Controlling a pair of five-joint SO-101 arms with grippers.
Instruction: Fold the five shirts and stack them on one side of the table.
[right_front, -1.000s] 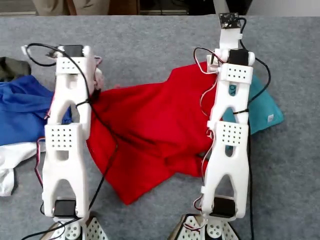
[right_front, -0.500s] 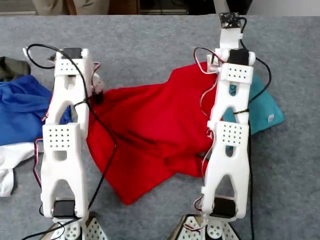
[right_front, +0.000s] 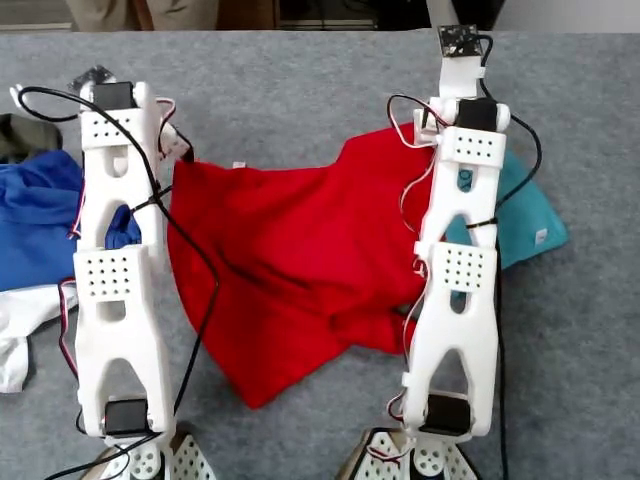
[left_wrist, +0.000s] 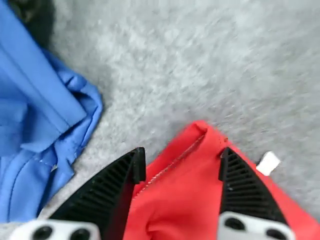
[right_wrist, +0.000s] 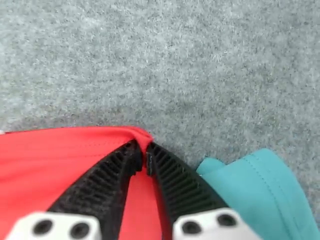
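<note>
Grey felt table (right_front: 300, 80). A blue shirt (right_front: 35, 220) lies rumpled just beside the left gripper (left_wrist: 181, 156), on its outer side. A white shirt (right_front: 18, 325) sits further back toward that arm's base. The left gripper's jaws stand wide, and a corner of the red shirt (right_front: 300, 260) lies between them. The shirt spreads out from there across to the right gripper (right_wrist: 144, 150) — its jaws are pinched together on the cloth's far edge. A teal shirt (right_front: 525, 225) lies just beside the right gripper on its outer side, partly under that arm.
</note>
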